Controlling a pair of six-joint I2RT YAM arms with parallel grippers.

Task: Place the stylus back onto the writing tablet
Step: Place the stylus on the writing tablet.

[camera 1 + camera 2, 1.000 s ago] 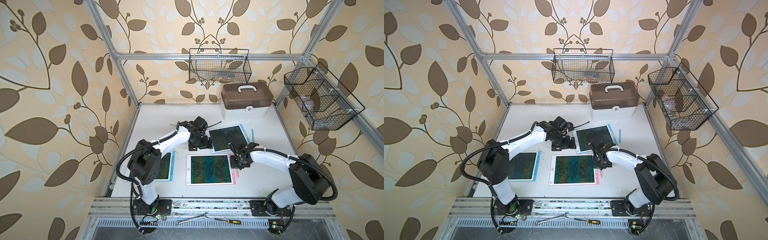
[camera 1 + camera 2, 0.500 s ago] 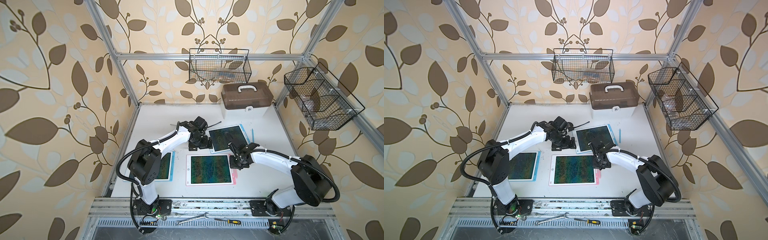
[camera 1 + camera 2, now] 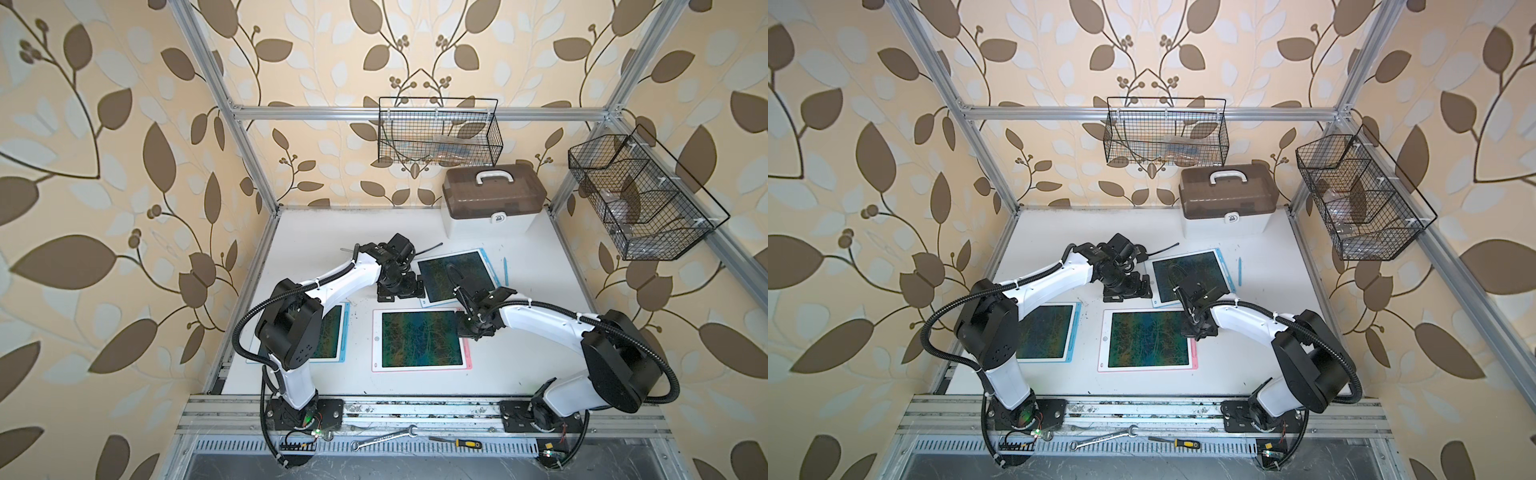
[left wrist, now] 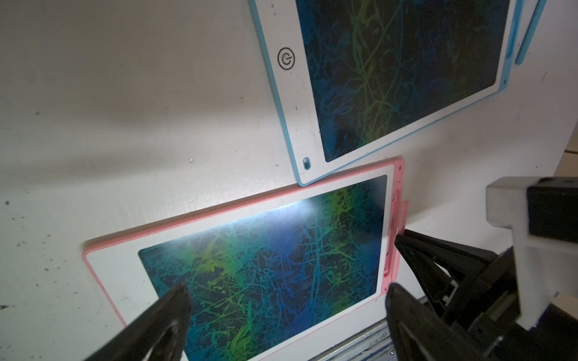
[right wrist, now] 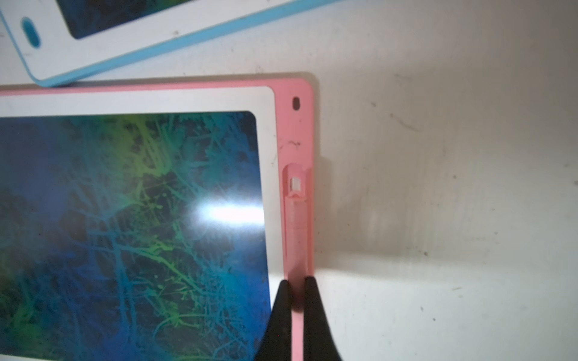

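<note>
Fingers (image 5: 281,315) of the right gripper (image 5: 297,295) are pinched shut on the pink stylus (image 5: 295,231). They hold it near its middle while the rest lies along the holder groove in the side rim of the pink tablet (image 5: 294,125).

Over the last second the right arm has moved the stylus from beside the tablet to that rim. The grip has not loosened, and the tablet has not slid on the bench (image 3: 332,232). That move suggests the carrying is nearly over and the step in hand is the seating itself.

In the right wrist view the stylus lines up with the groove. In the left wrist view its far end seems to stand slightly off the rim, so whether it is fully seated cannot be told.

The left gripper (image 4: 287,289) hangs over the same tablet with its fingers (image 4: 169,312) spread wide, empty and touching nothing. A blue tablet (image 4: 281,109) rests with one corner at the pink one's edge, and a blue stylus (image 3: 505,270) lies loose on the bench beside it.

What likely remains is a gentle press into the groove, then letting go without dragging the stylus out.
</note>
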